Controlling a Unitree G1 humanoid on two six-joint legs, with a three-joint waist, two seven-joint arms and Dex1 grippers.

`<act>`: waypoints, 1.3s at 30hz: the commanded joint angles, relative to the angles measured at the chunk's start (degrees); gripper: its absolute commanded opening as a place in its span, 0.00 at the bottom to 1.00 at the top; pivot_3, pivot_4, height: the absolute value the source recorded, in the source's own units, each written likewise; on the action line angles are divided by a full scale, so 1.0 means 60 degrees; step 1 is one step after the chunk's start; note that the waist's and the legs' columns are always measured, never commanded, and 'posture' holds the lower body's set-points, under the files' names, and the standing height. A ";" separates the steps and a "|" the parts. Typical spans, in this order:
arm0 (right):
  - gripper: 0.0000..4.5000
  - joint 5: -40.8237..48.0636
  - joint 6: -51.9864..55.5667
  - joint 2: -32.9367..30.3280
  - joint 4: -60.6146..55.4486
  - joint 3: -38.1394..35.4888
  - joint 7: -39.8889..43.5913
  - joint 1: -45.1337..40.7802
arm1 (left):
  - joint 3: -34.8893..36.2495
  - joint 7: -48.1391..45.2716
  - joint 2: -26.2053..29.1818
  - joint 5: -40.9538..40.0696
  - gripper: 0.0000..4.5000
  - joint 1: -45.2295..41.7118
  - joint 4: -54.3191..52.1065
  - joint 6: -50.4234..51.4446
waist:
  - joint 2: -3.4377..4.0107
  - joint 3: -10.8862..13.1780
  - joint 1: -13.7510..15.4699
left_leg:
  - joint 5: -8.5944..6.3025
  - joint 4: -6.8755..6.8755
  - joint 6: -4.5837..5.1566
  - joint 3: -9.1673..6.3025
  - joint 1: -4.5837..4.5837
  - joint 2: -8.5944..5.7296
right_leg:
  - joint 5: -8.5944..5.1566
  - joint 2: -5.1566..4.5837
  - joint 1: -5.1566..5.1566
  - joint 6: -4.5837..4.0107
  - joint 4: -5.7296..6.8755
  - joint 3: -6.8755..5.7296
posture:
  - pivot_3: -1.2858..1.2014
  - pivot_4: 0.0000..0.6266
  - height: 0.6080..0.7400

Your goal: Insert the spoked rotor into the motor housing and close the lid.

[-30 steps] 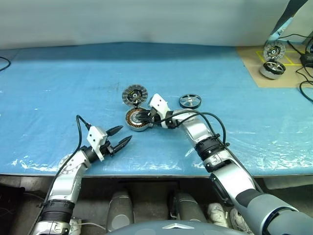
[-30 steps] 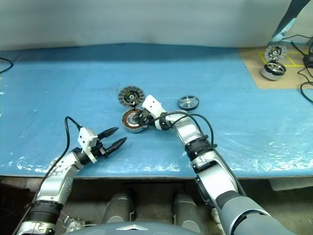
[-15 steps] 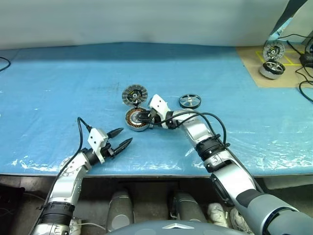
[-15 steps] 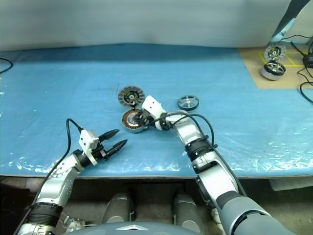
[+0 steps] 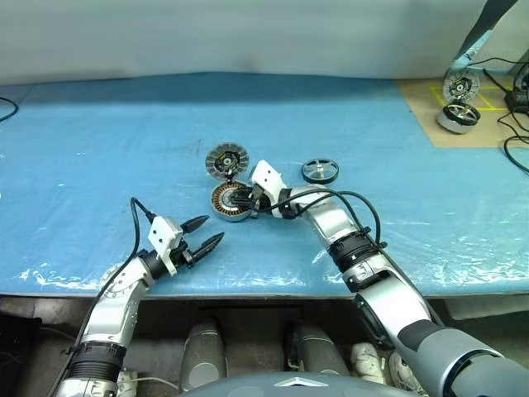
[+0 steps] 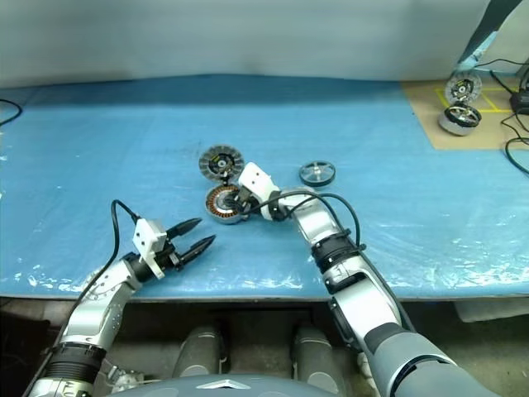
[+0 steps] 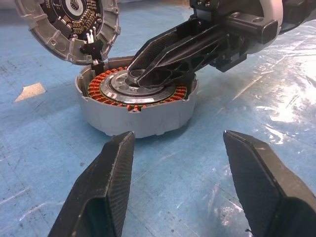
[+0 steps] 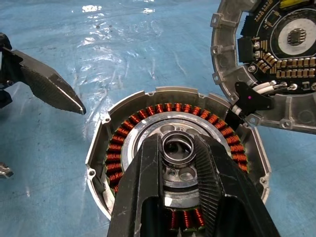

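The motor housing [image 5: 221,203], a silver cup with copper windings, rests near the middle of the blue table. My right gripper [image 5: 237,198] reaches into it from the right. In the right wrist view its fingers [image 8: 145,182] are shut around the small silver hub ring [image 8: 178,147] at the housing's centre. The lid [image 5: 226,160] stands tilted just behind the housing, joined to it by short wires, its segmented face towards me. The spoked rotor [image 5: 320,170] lies flat to the right of the lid, apart from both grippers. My left gripper [image 5: 204,231] hovers open near the table's front edge, pointing at the housing [image 7: 133,116].
Further motor parts [image 5: 459,116] sit on a brown board at the far right back, with cables beside them. The blue table cover [image 5: 99,149] is wrinkled plastic. The table's front edge [image 5: 264,291] runs just below my left gripper.
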 commanded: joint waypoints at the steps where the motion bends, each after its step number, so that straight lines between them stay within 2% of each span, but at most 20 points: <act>1: 0.12 -0.0107 -0.0063 0.0172 0.0166 0.0150 -0.0039 0.0020 | 0.0047 -0.0027 0.0081 0.0031 0.66 -0.0042 -0.0100 -0.0164 | 0.0000 0.0000 -0.0004 | 0.0000 0.0001 0.0000 0.0003 0.0004 0.0000 | -0.0001 0.0000 0.0000 -0.0001 0.0005 0.0004 | 0.52 0.24 1.00; 8: 0.12 -0.0177 -0.0208 0.0215 0.0620 -0.0011 -0.0336 -0.0189 | 0.0026 -0.0041 0.0111 0.0046 0.66 -0.0023 -0.0132 -0.0158 | 0.0000 0.0000 -0.0004 | -0.0001 0.0007 0.0000 0.0018 0.0027 -0.0001 | -0.0003 0.0000 -0.0001 -0.0004 0.0031 0.0027 | 0.52 0.24 1.00; 19: 0.12 0.0115 -0.0052 0.0031 0.0394 -0.0285 -0.0036 -0.0507 | -0.0001 -0.0099 0.0083 0.0008 0.66 -0.0104 -0.0069 -0.0134 | 0.0000 0.0000 0.0009 | -0.0003 0.0015 0.0002 0.0023 0.0018 -0.0002 | -0.0005 0.0000 -0.0017 -0.0007 0.0041 0.0036 | 0.52 0.24 1.00; 39: 0.12 -0.0166 -0.0128 0.0272 0.0620 -0.0096 -0.0106 -0.0206 | -0.0185 -0.0113 0.0081 0.0170 0.66 0.0073 -0.0182 -0.0297 | 0.0000 0.0000 -0.0004 | -0.0003 0.0008 0.0003 0.0025 0.0013 -0.0001 | -0.0008 0.0000 -0.0029 -0.0011 0.0041 0.0037 | 0.52 0.24 1.00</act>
